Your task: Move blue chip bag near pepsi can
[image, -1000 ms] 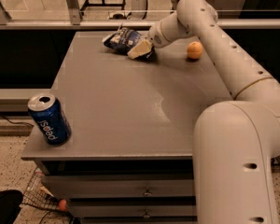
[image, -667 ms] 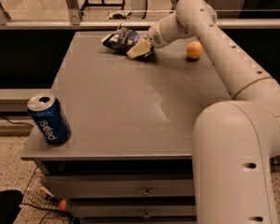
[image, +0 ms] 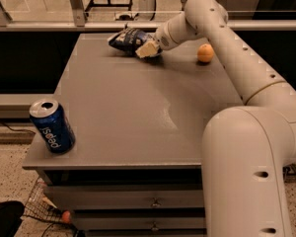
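At the upper middle of the frame the gripper (image: 147,49) touches the chip bag (image: 127,37); its grip I cannot tell. Secure the crinkly edge, then carry toward the can (image: 52,126), lower left.

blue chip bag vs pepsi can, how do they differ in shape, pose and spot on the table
The blue chip bag is a crumpled, flattish pouch; the pepsi can is a rigid cylinder. The bag lies at the far edge of the table with the gripper at it; the can stands alone at the near left corner. Both are blue with white markings.
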Controlling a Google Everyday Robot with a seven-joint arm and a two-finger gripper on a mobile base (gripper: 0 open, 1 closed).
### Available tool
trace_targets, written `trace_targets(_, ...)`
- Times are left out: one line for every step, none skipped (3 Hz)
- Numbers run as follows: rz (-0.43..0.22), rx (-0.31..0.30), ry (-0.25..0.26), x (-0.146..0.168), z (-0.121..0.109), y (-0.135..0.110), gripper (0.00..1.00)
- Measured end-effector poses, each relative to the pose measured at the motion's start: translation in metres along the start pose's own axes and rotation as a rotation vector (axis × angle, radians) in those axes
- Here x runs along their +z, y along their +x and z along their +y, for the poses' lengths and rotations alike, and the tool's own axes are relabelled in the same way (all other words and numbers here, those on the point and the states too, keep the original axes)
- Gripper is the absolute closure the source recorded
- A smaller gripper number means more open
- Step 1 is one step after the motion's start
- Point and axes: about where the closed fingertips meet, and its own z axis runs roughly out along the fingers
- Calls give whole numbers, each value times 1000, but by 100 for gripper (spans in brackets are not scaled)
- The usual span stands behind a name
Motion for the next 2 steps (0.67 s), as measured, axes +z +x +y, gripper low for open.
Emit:
trace_targets(0,0,0,-1,0,-1,100)
trace_targets(-15,-4,-25,-9,5,-2,100)
